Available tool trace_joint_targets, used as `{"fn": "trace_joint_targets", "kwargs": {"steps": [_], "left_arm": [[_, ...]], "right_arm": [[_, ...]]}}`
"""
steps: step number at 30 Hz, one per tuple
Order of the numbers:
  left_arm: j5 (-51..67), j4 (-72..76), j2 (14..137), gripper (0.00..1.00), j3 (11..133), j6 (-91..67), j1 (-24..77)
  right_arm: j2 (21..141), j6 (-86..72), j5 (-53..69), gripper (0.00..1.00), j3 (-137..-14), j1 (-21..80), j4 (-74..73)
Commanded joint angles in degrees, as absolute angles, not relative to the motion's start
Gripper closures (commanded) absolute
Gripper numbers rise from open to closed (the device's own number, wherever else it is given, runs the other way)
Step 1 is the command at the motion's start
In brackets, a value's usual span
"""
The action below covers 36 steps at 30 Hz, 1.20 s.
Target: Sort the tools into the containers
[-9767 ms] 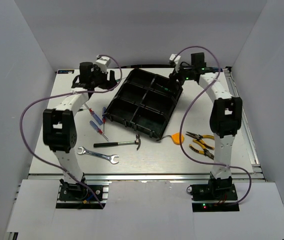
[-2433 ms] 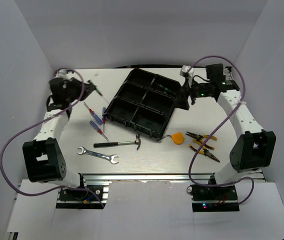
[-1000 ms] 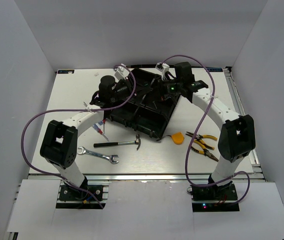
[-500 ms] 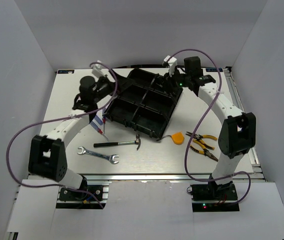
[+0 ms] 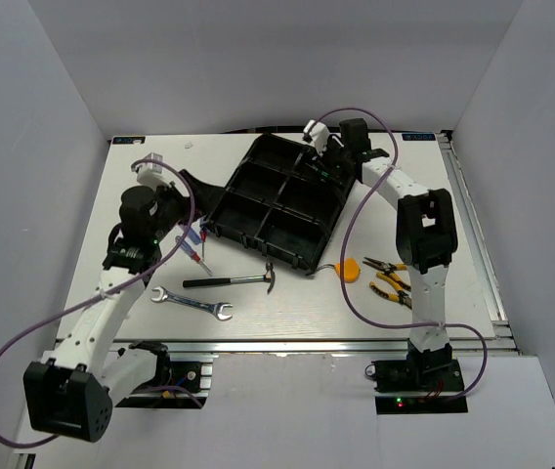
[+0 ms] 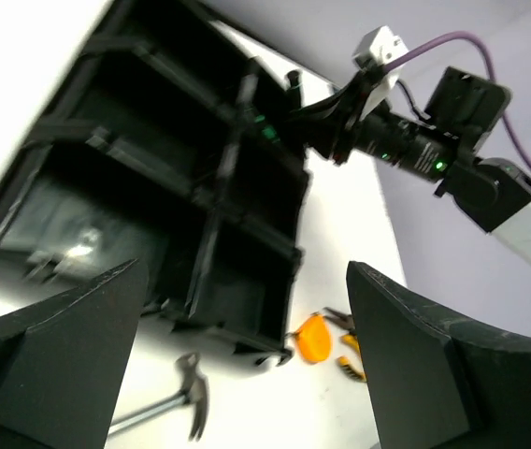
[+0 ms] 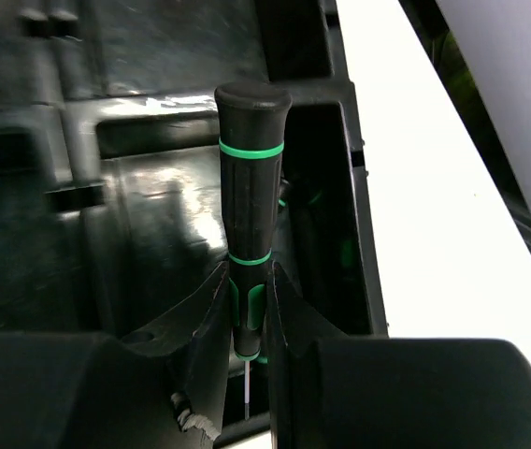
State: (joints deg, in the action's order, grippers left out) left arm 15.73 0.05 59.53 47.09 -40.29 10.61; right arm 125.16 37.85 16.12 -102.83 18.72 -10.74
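The black organizer tray point(image 5: 258, 230) lies tilted at the table's middle back. My right gripper point(image 5: 328, 164) hangs over its far right compartment, shut on the black-green screwdriver point(image 7: 250, 187), which stands handle-up between the fingers point(image 7: 211, 318). My left gripper point(image 5: 192, 195) is open and empty beside the tray's left edge, its fingers point(image 6: 55, 346) spread wide. Red and blue screwdrivers point(image 5: 192, 241) lie just below it. In front of the tray lie the hammer point(image 5: 234, 281), wrench point(image 5: 192, 303), orange tape measure point(image 5: 348, 269) and yellow pliers point(image 5: 395, 278).
White walls close in the table on the left, back and right. Purple cables loop from both arms above the surface. In the left wrist view the tray point(image 6: 153, 187), tape measure point(image 6: 308, 339) and hammer head point(image 6: 193, 398) show between the fingers.
My left gripper has drawn back from over the tray to its left side and opened. The right gripper stays over the tray's far right corner, now gripping the screwdriver.
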Motion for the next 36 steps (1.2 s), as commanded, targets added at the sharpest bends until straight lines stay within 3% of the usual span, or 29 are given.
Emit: {"fn": "trace_joint_targets", "kwargs": {"steps": [1, 4, 11, 13, 15, 19, 25, 30, 36], "left_arm": [[9.6, -7.5, 54.7, 0.02, 44.7, -38.6, 10.1], [8.7, -9.3, 52.5, 0.02, 43.5, -39.0, 10.0], [8.3, -10.2, 52.7, 0.02, 43.3, -39.3, 10.0], [8.3, -10.2, 53.4, 0.02, 43.3, -39.4, 9.9], [8.6, -10.4, 54.5, 0.02, 43.6, -39.5, 9.8], [9.0, -11.6, 55.6, 0.02, 44.8, -38.9, 9.7], [8.4, -12.0, 55.4, 0.02, 43.6, -37.9, 9.2], [8.5, -12.1, 55.7, 0.02, 42.1, -37.8, 9.1], [11.4, -9.7, 55.0, 0.02, 39.1, -38.8, 9.0]], "right_arm": [[126.2, 37.0, 15.0, 1.0, -107.5, 17.9, -4.2], [127.1, 37.2, 15.3, 0.88, -106.8, 18.0, -2.3], [127.8, 38.4, 14.1, 0.43, -106.2, 17.6, -2.5], [126.7, 38.1, 14.8, 0.36, -105.0, 17.4, -2.5], [125.1, 37.4, 15.3, 0.35, -104.6, 17.1, -3.1], [121.1, 36.3, 17.2, 0.16, -107.0, 15.9, -9.5], [109.4, 44.3, 32.6, 0.11, -105.5, 12.7, -30.3], [94.5, 54.0, 42.6, 0.11, -88.2, 10.2, -44.1], [78.5, 63.3, 39.9, 0.11, -65.5, 6.9, -49.0]]}}
